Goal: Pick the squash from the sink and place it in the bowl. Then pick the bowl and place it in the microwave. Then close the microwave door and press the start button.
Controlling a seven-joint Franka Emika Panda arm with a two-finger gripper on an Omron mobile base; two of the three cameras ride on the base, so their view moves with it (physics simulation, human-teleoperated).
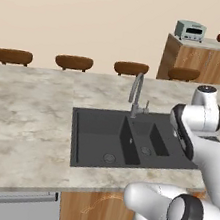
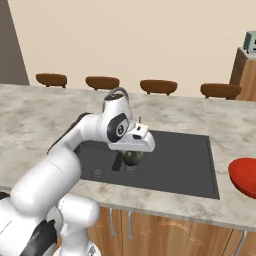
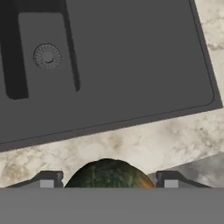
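Dark green squash [image 2: 132, 157] sits between the fingers of the gripper [image 2: 132, 159], lifted clear above the sink [image 2: 195, 165] — so I'd say it's grasped, jaws wide because the squash is fat. Hand view shows it over the front counter edge [image 3: 144, 140]. Further right, the red bowl [image 2: 245, 177] waits at the counter's right end — presumably next stop.

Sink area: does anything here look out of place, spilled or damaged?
Nothing stands out. The sink basins look clean and intact, the squash sits between the fingers of the end effector above the sink, and the red bowl rests upright on the counter.
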